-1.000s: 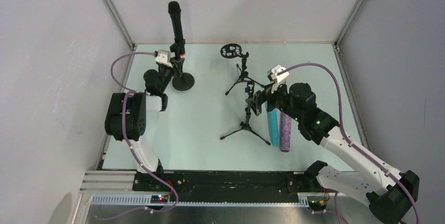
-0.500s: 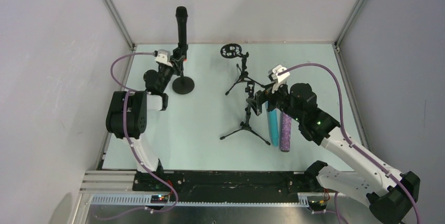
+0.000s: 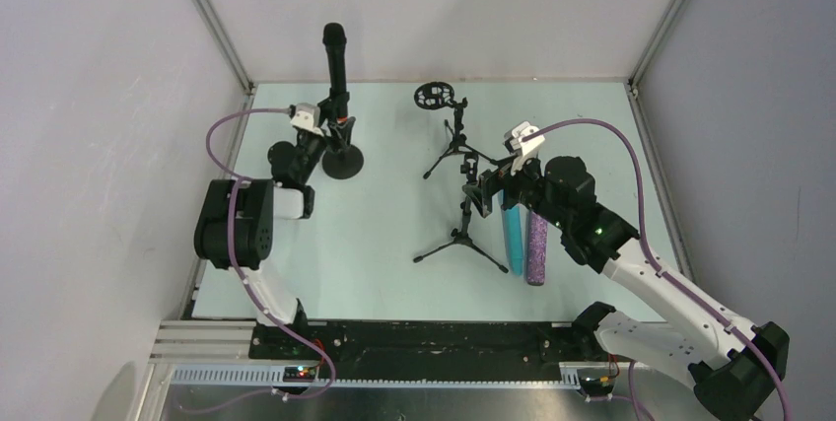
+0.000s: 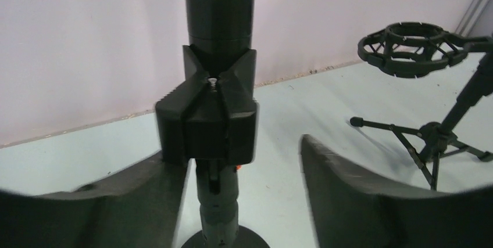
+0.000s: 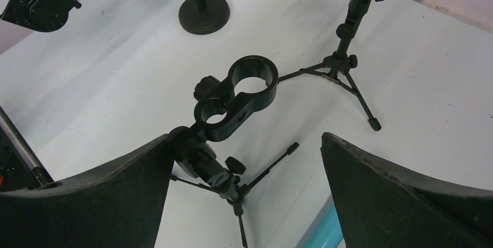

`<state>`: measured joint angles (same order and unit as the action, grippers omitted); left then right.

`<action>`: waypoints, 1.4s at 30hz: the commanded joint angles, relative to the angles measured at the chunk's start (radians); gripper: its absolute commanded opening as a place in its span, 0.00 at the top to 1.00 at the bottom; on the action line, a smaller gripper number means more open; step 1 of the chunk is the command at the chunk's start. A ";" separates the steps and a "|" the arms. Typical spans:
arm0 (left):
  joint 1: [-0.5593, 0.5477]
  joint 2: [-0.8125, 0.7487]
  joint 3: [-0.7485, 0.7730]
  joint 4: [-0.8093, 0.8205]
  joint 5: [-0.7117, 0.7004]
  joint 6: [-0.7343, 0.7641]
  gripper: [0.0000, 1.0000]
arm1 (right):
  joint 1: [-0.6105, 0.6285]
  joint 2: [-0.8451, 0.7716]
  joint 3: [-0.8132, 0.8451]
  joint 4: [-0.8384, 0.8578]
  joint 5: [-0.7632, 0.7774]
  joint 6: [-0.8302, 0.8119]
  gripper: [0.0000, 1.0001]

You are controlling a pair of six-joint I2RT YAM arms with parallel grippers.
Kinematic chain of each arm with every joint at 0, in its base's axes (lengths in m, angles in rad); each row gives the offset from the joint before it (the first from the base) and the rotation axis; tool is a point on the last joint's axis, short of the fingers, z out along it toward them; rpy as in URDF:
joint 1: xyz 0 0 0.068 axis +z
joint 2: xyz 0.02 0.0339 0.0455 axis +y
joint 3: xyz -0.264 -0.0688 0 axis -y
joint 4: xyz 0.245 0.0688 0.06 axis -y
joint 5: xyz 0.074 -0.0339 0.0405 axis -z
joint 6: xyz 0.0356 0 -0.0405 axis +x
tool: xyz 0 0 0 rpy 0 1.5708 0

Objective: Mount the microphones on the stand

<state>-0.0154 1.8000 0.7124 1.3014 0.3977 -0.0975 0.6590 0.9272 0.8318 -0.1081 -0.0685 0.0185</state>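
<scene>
Okay, my left gripper (image 4: pixel 238 155) stands spread around the black microphone (image 4: pixel 220 4) clipped in the round-base stand (image 3: pixel 342 162); snagging the clip (image 4: pixel 206 126) while backing out could topple it.

Pale mint table (image 3: pixel 394 209) enclosed by plain white walls (image 3: pixel 444 7).

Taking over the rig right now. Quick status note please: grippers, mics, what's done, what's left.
Left gripper: open, fingers either side of the clip on the round-base black stand.
Right gripper: open, empty, over the black tripod stand with the double-ring clamp.
Done: black microphone with orange-red end upright in the round-base stand.
Left: plain cyan-blue microphone and glittery purple microphone lie side by side on the table. The double-ring tripod and the tripod stand with the round shock mount are empty.
</scene>
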 commanded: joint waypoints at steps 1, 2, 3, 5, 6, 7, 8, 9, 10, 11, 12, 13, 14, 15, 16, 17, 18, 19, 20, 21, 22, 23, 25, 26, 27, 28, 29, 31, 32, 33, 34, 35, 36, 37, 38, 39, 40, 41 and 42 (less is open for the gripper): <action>-0.006 -0.102 -0.052 0.088 0.007 0.039 0.20 | -0.004 -0.012 0.000 0.024 0.017 -0.004 0.01; -0.006 -0.111 -0.068 0.090 0.002 0.044 0.12 | -0.004 -0.011 0.000 0.025 0.016 -0.004 0.00; -0.006 -0.130 -0.076 0.093 -0.014 0.050 0.03 | -0.004 -0.011 0.000 0.029 0.013 -0.004 0.00; -0.006 -0.160 -0.101 0.093 -0.050 0.054 0.01 | -0.004 -0.010 0.000 0.034 0.008 -0.003 0.00; -0.006 -0.173 -0.120 0.094 -0.063 0.055 0.01 | -0.003 -0.010 0.000 0.035 0.007 -0.003 0.00; -0.006 -0.195 -0.140 0.094 -0.087 0.057 0.00 | -0.003 -0.010 0.000 0.036 0.005 -0.002 0.00; -0.006 -0.219 -0.149 0.093 -0.098 0.058 0.00 | -0.002 -0.011 0.000 0.035 0.004 -0.001 0.01; -0.006 -0.233 -0.173 0.093 -0.123 0.058 0.00 | -0.001 -0.012 0.000 0.034 0.003 0.000 0.01; -0.006 -0.260 -0.185 0.094 -0.137 0.055 0.00 | -0.002 -0.012 0.000 0.034 0.002 0.004 0.00; -0.006 -0.275 -0.208 0.094 -0.162 0.044 0.00 | -0.001 -0.013 0.000 0.032 0.002 0.004 0.00; -0.006 -0.306 -0.222 0.094 -0.185 0.038 0.00 | 0.000 -0.015 0.000 0.032 0.002 0.008 0.01; -0.006 -0.322 -0.249 0.094 -0.196 0.021 0.00 | 0.000 -0.016 0.001 0.031 0.003 0.011 0.01; -0.006 -0.359 -0.263 0.093 -0.226 0.011 0.00 | 0.000 -0.020 0.001 0.031 0.004 0.016 0.00; -0.006 -0.377 -0.292 0.093 -0.237 -0.008 0.00 | 0.001 -0.022 0.001 0.030 0.004 0.022 0.01; -0.006 -0.419 -0.307 0.093 -0.255 -0.017 0.00 | 0.001 -0.027 0.001 0.029 0.003 0.025 0.01; -0.006 -0.440 -0.339 0.093 -0.264 -0.041 0.00 | 0.001 -0.029 0.001 0.028 0.003 0.031 0.01; -0.006 -0.487 -0.355 0.093 -0.288 -0.059 0.00 | 0.002 -0.034 0.001 0.028 0.001 0.034 0.01; -0.005 -0.512 -0.391 0.092 -0.304 -0.107 0.00 | 0.001 -0.037 0.001 0.028 -0.001 0.042 0.01; -0.006 -0.565 -0.411 0.089 -0.337 -0.160 0.00 | 0.001 -0.039 0.001 0.025 -0.003 0.046 0.01; -0.006 -0.593 -0.449 0.085 -0.355 -0.194 0.00 | 0.002 -0.041 0.001 0.025 -0.004 0.054 0.01; -0.006 -0.651 -0.470 0.072 -0.383 -0.250 0.00 | 0.001 -0.042 0.001 0.025 -0.007 0.059 0.01; -0.006 -0.680 -0.507 0.060 -0.389 -0.275 0.00 | 0.002 -0.043 0.001 0.026 -0.008 0.069 0.01; -0.006 -0.775 -0.552 -0.006 -0.393 -0.341 0.00 | 0.003 -0.044 0.001 0.025 -0.016 0.083 0.01; -0.006 -0.848 -0.562 -0.087 -0.394 -0.383 0.00 | 0.003 -0.044 0.001 0.025 -0.021 0.088 0.01; -0.006 -0.927 -0.573 -0.137 -0.393 -0.403 0.00 | 0.004 -0.046 0.001 0.023 -0.023 0.098 0.01; -0.005 -0.964 -0.574 -0.268 -0.394 -0.442 0.00 | 0.004 -0.047 0.001 0.019 -0.028 0.102 0.01; -0.006 -1.045 -0.560 -0.352 -0.411 -0.461 0.00 | 0.004 -0.049 0.001 0.017 -0.030 0.113 0.01; -0.006 -1.149 -0.515 -0.707 -0.464 -0.512 0.00 | 0.005 -0.054 0.001 0.009 -0.038 0.129 0.01; -0.006 -1.176 -0.481 -0.785 -0.478 -0.546 0.00 | 0.005 -0.056 0.001 0.005 -0.040 0.134 0.01; -0.006 -1.218 -0.467 -0.917 -0.488 -0.564 0.00 | 0.004 -0.061 0.001 0.002 -0.042 0.144 0.00; -0.006 -1.233 -0.447 -0.965 -0.484 -0.589 0.00 | 0.004 -0.064 0.001 -0.004 -0.044 0.150 0.00; -0.006 -1.254 -0.438 -1.029 -0.450 -0.597 0.00 | 0.004 -0.069 0.001 -0.006 -0.049 0.160 0.00; -0.006 -1.260 -0.425 -1.052 -0.431 -0.602 0.00 | 0.003 -0.074 0.001 -0.011 -0.052 0.171 0.00; -0.006 -1.265 -0.418 -1.088 -0.374 -0.602 0.00 | 0.003 -0.075 0.001 -0.015 -0.059 0.177 0.00; -0.006 -1.264 -0.402 -1.106 -0.352 -0.603 0.00 | 0.002 -0.080 0.001 -0.019 -0.061 0.186 0.01; -0.006 -1.258 -0.394 -1.146 -0.310 -0.604 0.00 | 0.003 -0.082 0.001 -0.026 -0.063 0.190 0.01; -0.007 -1.251 -0.377 -1.164 -0.287 -0.604 0.00 | 0.002 -0.086 0.001 -0.031 -0.063 0.204 0.01; -0.008 -1.235 -0.367 -1.198 -0.240 -0.589 0.00 | -0.001 -0.087 0.001 -0.039 -0.063 0.215 0.00; -0.012 -1.224 -0.344 -1.219 -0.219 -0.584 0.00 | -0.008 -0.089 0.001 -0.044 -0.066 0.238 0.00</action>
<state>-0.0158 0.5488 0.2916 0.2909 0.0418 -0.6590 0.6598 0.8623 0.8318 -0.1345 -0.1154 0.1860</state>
